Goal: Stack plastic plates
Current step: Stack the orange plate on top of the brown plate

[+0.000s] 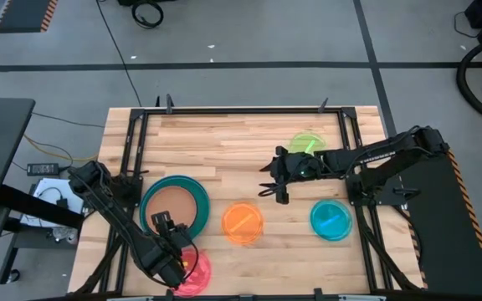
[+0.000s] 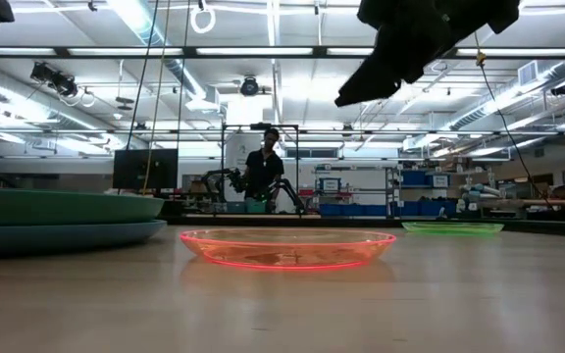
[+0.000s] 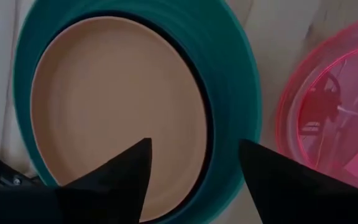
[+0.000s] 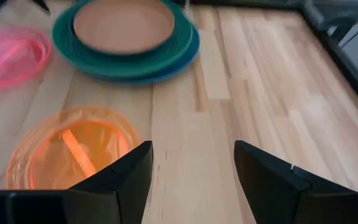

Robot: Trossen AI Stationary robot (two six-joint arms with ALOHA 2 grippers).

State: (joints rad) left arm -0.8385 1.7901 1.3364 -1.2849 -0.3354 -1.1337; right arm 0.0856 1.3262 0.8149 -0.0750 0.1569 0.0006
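Observation:
A stack (image 1: pixel 174 205) sits on the table's left half: a tan-brown plate (image 3: pixel 117 106) on a dark teal one, on a large teal plate (image 3: pixel 235 93), with a blue rim (image 4: pixel 188 53) underneath. Lying singly are the pink plate (image 1: pixel 196 272), orange plate (image 1: pixel 243 222), cyan plate (image 1: pixel 331 219) and green plate (image 1: pixel 308 144). My left gripper (image 3: pixel 194 168) hovers open over the stack's near rim, beside the pink plate (image 3: pixel 334 112). My right gripper (image 1: pixel 271 191) hangs open above bare wood beyond the orange plate (image 4: pixel 73 155), clear of everything.
A black metal frame (image 1: pixel 241 109) runs along the table's far edge and down both sides. Bare wood lies between the stack and the green plate (image 2: pixel 452 227). Beyond the table, in the low view, a person (image 2: pixel 266 172) stands in the room.

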